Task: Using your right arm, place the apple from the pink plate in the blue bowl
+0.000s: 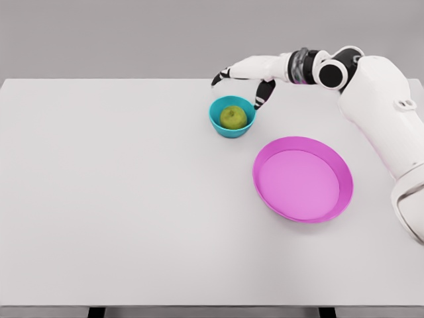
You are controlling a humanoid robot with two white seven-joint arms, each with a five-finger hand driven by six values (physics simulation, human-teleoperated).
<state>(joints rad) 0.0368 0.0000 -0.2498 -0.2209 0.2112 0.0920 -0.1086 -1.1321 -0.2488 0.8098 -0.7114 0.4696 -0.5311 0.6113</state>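
A green apple (233, 117) lies inside the blue bowl (232, 131) at the table's back middle. My right hand (242, 84) hovers just above and behind the bowl, its dark-tipped fingers (264, 94) spread and holding nothing. The pink plate (303, 179) sits to the right and nearer the front, with nothing on it. The right arm (371, 86) comes in from the right edge and bends over the plate's far side. The left arm does not show.
The white table (119, 199) spans the width of the view, with its back edge just behind the hand and its front edge along the bottom.
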